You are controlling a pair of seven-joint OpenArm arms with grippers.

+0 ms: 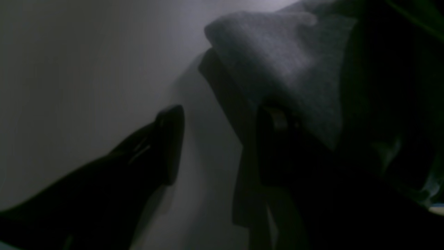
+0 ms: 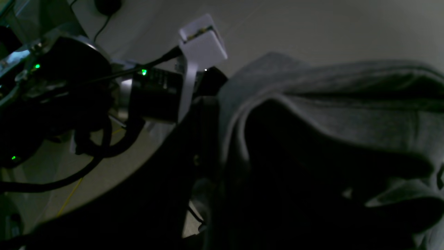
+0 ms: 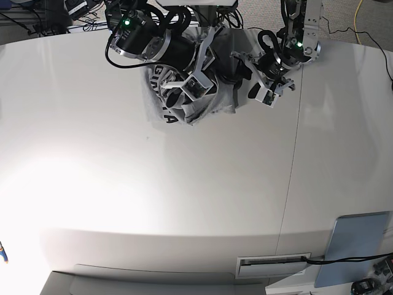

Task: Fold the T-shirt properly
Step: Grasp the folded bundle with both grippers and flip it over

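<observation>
The heather-grey T-shirt (image 3: 212, 101) lies bunched at the far middle of the white table (image 3: 153, 196), with black lettering (image 3: 161, 92) showing on its left side. My right gripper (image 3: 198, 87) reaches into the bunch. In the right wrist view its dark fingers (image 2: 381, 163) are closed with a fold of the T-shirt (image 2: 347, 114) pinched between them. My left gripper (image 1: 222, 121) stands open above the table. Grey cloth (image 1: 277, 59) is behind its right finger (image 1: 274, 139), and both fingers are bare. In the base view the left gripper (image 3: 242, 72) sits at the shirt's right edge.
A rigid grey-blue panel (image 3: 359, 246) lies at the near right corner, beside a slot (image 3: 273, 264) in the table's front edge. Cables (image 3: 344, 27) and both arm bases crowd the far edge. The left arm's white camera block (image 2: 203, 41) shows in the right wrist view.
</observation>
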